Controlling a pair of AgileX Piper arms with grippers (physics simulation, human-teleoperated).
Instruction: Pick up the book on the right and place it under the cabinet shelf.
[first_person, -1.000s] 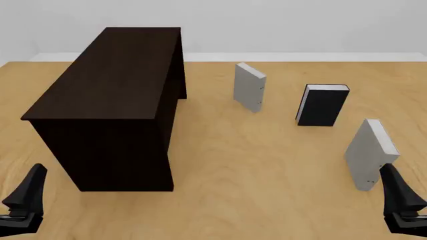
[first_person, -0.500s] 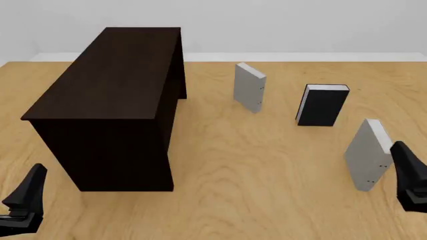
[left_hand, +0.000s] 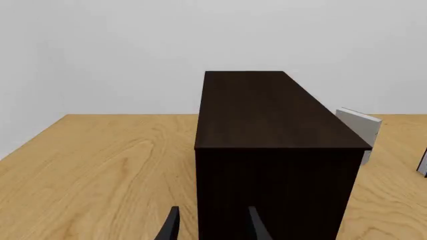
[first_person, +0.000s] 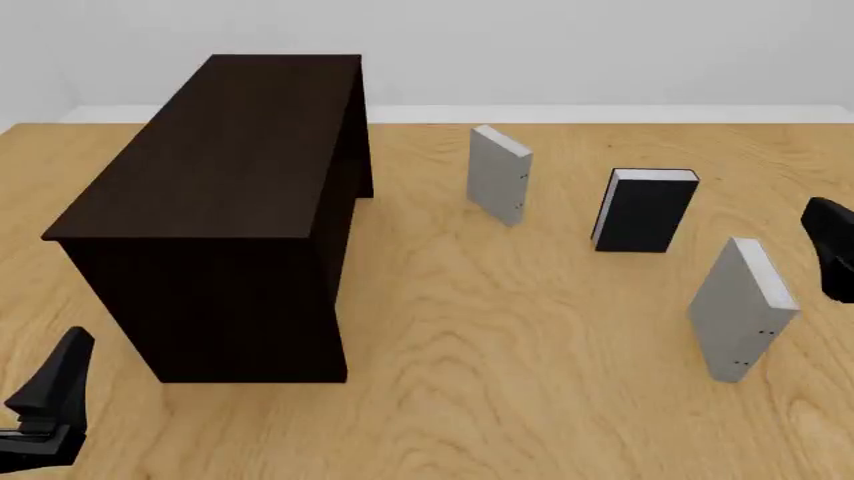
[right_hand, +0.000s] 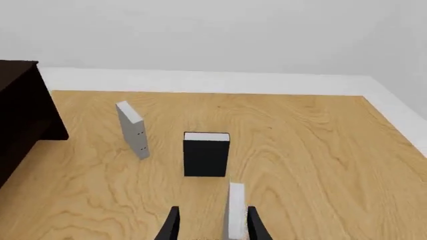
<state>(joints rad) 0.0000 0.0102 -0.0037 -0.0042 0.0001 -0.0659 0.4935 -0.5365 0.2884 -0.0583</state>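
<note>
The book (first_person: 741, 310) stands upright on the table at the right, light grey with a white page edge; in the right wrist view the book (right_hand: 235, 210) shows edge-on in line with the gap between the fingers. My right gripper (first_person: 830, 262) hovers at the right edge, apart from the book, and the right gripper (right_hand: 212, 227) is open. The dark brown cabinet shelf (first_person: 227, 200) fills the left side. My left gripper (first_person: 47, 410) sits low at the front left, and the left gripper (left_hand: 212, 230) is open, facing the cabinet shelf (left_hand: 273, 125).
A second grey book (first_person: 501, 175) stands upright behind the middle of the table. A black book (first_person: 645, 210) stands to its right, just behind the right-hand book. Bare wood (first_person: 507, 350) lies between the cabinet and the books.
My right gripper has moved from the front right corner, up and away along the right edge, past the book. The books, cabinet and left gripper have not moved.
</note>
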